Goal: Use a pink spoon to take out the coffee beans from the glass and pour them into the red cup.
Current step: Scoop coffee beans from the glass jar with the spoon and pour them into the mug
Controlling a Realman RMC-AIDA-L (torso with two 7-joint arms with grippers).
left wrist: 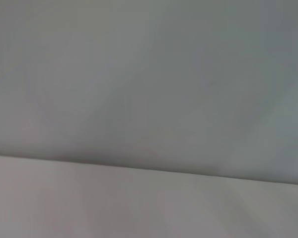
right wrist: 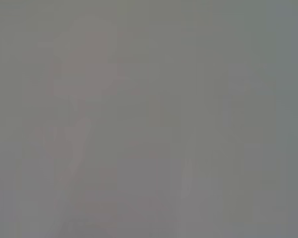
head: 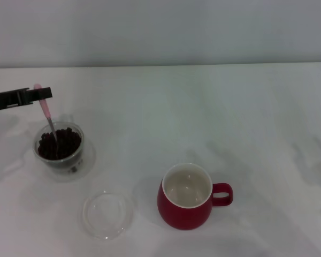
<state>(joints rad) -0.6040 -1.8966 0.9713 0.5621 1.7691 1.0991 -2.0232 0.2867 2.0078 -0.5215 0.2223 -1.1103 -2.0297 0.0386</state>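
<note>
In the head view my left gripper point(head: 40, 94) reaches in from the left edge, shut on the top of the pink spoon point(head: 46, 110). The spoon hangs nearly upright, its metal end sunk into the coffee beans point(head: 59, 144) that fill the glass point(head: 59, 152). The red cup point(head: 186, 197) stands to the right and nearer to me, cream inside, nothing in it, handle pointing right. Neither wrist view shows any object. My right gripper is out of view.
A flat clear glass dish point(head: 107, 214) lies on the white table point(head: 214, 118) in front of the glass, between it and the red cup. A grey wall point(head: 160, 32) stands behind the table's far edge.
</note>
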